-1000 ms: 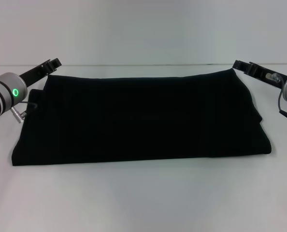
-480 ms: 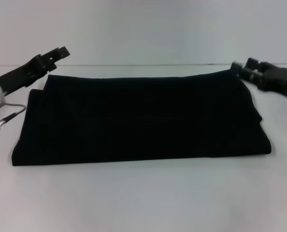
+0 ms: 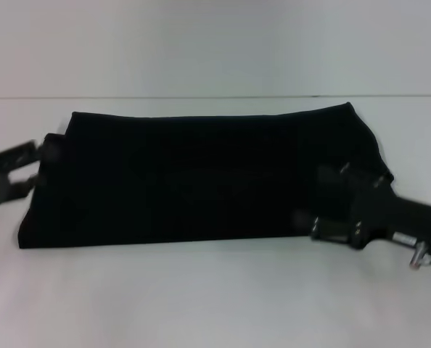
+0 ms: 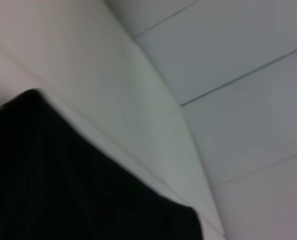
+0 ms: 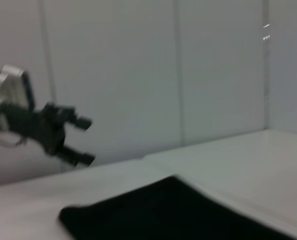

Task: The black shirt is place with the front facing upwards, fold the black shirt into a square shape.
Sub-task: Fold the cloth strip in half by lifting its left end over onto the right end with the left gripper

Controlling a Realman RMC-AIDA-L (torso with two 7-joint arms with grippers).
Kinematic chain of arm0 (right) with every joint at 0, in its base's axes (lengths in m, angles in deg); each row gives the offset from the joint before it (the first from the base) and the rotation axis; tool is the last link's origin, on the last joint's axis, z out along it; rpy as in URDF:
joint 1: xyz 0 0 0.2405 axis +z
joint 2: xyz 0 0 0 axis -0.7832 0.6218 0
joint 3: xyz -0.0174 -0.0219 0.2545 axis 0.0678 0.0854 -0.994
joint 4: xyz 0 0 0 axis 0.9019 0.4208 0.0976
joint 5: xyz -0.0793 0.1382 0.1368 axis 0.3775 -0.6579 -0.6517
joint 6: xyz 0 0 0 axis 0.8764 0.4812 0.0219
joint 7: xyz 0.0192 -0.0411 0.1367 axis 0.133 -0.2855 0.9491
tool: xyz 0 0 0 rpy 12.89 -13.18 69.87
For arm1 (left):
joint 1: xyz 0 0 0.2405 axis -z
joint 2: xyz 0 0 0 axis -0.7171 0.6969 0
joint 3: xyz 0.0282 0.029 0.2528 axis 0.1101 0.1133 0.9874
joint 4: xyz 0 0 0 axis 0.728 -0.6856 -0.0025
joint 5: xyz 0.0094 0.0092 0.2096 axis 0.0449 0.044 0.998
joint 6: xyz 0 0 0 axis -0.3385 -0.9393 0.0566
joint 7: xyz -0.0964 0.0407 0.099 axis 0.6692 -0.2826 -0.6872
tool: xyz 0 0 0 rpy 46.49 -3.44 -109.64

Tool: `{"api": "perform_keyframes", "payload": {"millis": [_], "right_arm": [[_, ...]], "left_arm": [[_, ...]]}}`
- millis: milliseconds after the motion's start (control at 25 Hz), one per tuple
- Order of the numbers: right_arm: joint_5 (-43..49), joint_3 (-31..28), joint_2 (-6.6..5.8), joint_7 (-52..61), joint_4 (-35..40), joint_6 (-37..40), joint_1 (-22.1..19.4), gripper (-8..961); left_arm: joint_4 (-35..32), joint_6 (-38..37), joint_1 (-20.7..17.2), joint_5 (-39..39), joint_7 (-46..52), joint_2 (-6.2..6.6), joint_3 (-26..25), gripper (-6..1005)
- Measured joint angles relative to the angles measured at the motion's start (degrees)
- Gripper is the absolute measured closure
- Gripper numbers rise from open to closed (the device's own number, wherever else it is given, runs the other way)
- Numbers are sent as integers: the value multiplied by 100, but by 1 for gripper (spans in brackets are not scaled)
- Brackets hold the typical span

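While folded into a wide band: large plain black cloth shirt (image 3: 208, 174) across the middle of the head view on the white table (image 3: 215, 297), long edges running left to right, still a rectangle and not a square.
Left gripper (image 3: 16, 174): at the left edge of the frame, level with the shirt's left end, fingers apart like a fork, holding nothing; seen open from the right wrist view too (image 5: 73, 142).
Right gripper (image 3: 324, 210): lower right of the frame, over the shirt's near right corner; blurred, but wide open, holding nothing.
Step in hand, judged: taking both short ends for a sideways fold.
Risk one: pinching only the top layer, so the lower layers stay behind and the fold comes out crooked.
Risk two: uneven grips at the two ends, dragging the band askew or bunching it.
Count: one shirt, two grippers, one table.
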Motion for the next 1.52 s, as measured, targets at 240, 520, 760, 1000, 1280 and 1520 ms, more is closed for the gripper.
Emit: {"api": "perform_keyframes", "payload": {"millis": [240,520,760,1000,1280,1520], "right_arm": [[8,285,10,-396,-393,-501,40,6],[8,317,21,-645,-490,-728,92,5],[3,367,30,-653,-498,-758,132,5],[-7,368,34,-656,-520,-759,160,6],[-24,368,32,-659,-547,-759,192,5],[-30,368,32,-653,-549,-757,208,5]], "left_arm": [[-238,40,-328,673,1091,42,12,83],[-177,493,-342,936,1643,13,51,84],[12,836,-273,1182,1934,12,118,84],[104,1139,-246,1247,2012,25,90,83],[109,1289,-236,1252,2079,17,120,83],[139,1458,-242,1256,2198,9,119,83]]}}
